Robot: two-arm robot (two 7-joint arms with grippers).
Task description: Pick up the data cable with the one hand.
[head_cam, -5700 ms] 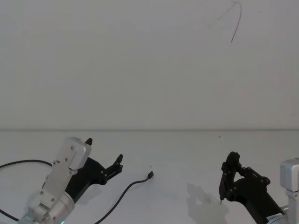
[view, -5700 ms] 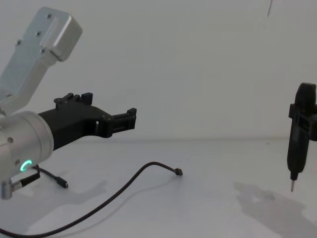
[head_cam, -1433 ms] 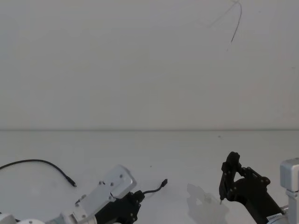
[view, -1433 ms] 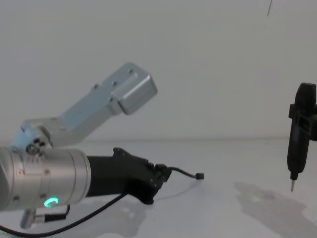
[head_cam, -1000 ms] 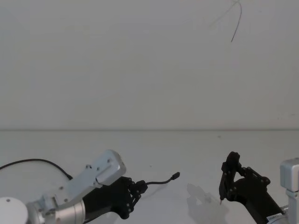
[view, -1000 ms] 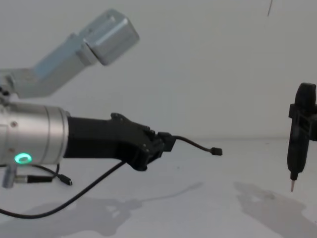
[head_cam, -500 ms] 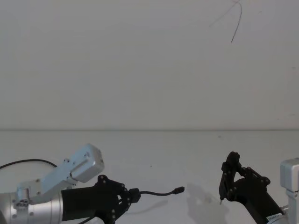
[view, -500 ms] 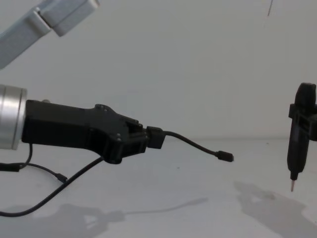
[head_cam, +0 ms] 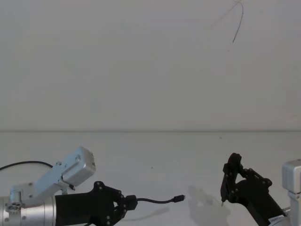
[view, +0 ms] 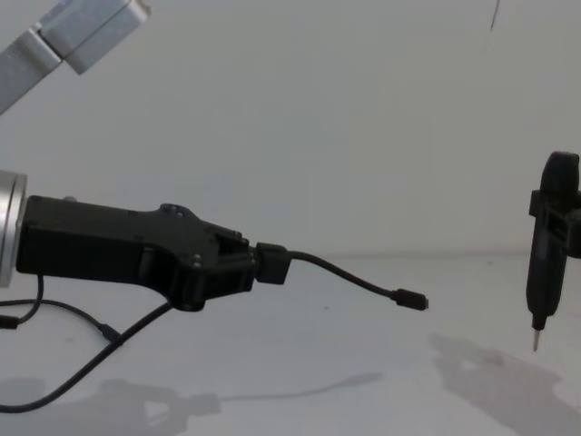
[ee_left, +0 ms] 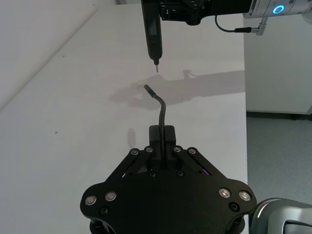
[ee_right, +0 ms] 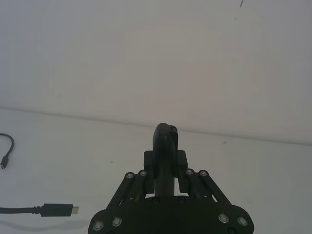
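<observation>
The data cable (head_cam: 155, 201) is thin and black, with a small plug (head_cam: 178, 198) at its free end. My left gripper (head_cam: 129, 201), chunky and matte black on a silver arm, is shut on the cable a short way behind the plug. It holds the cable above the table. In the chest view the cable (view: 345, 277) sticks out rightward from the left gripper (view: 268, 263) and droops to the plug (view: 410, 299). From the left wrist I see the cable (ee_left: 162, 109) clamped between the jaws. The rest of it trails down toward the table (view: 91, 363).
My right gripper (head_cam: 230, 178) hangs at the right, shut on a slender black stick (view: 543, 272) with a pale tip pointing down above the white table (head_cam: 197, 150). The cable's other end (ee_right: 5, 161) lies on the table at the far left. A white wall stands behind.
The left gripper was open above the cable, then shut on it near the plug and raised it off the table. In the last half second it drew slightly left. The right arm stayed still.
</observation>
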